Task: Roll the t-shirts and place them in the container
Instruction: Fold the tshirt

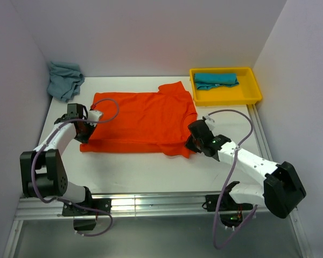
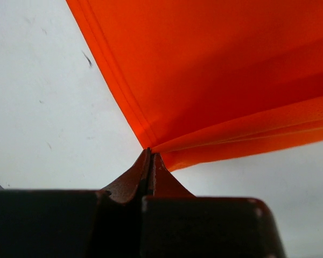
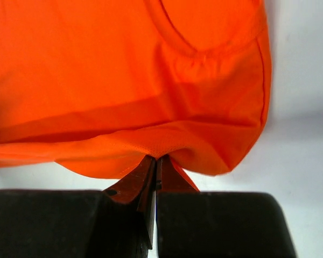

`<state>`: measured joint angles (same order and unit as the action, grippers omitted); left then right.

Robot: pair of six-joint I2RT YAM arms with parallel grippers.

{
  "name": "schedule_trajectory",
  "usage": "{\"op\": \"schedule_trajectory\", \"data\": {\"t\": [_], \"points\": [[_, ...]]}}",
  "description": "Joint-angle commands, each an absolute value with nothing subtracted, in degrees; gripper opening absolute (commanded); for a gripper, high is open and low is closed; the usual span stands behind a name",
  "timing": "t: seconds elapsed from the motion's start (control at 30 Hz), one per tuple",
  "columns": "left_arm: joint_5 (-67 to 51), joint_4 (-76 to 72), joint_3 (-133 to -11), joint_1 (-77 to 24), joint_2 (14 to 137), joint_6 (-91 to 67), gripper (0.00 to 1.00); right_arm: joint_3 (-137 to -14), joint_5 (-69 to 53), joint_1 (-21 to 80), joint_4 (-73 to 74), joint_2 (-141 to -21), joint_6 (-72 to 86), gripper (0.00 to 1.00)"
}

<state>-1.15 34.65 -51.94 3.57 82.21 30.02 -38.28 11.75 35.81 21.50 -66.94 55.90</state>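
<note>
The orange-red t-shirt (image 1: 142, 121) lies spread on the white table, folded lengthwise. My left gripper (image 1: 85, 134) is shut on its near left corner; in the left wrist view the gripper (image 2: 150, 153) pinches the layered cloth (image 2: 226, 75). My right gripper (image 1: 191, 144) is shut on the near right edge by the sleeve; in the right wrist view the gripper (image 3: 157, 158) grips the orange hem (image 3: 151, 107). A teal t-shirt (image 1: 216, 80) lies folded in the yellow tray. A grey-blue t-shirt (image 1: 64, 79) lies crumpled at the back left.
The yellow tray (image 1: 253, 94) stands at the back right corner. White walls close the left, back and right sides. An aluminium rail (image 1: 151, 203) runs along the near table edge between the arm bases.
</note>
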Motion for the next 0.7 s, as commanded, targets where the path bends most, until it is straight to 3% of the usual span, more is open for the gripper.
{"op": "schedule_trajectory", "data": {"t": [0.0, 0.67], "points": [[-0.62, 31.56, -56.59, 3.78, 85.68, 26.99, 0.0, -43.67, 10.64, 32.18, 18.11, -69.87, 50.9, 0.0], [1.48, 29.8, -69.34, 3.6, 100.28, 21.1, 0.0, -51.77, 5.36, 26.46, 12.75, -86.22, 46.67, 0.0]]}}
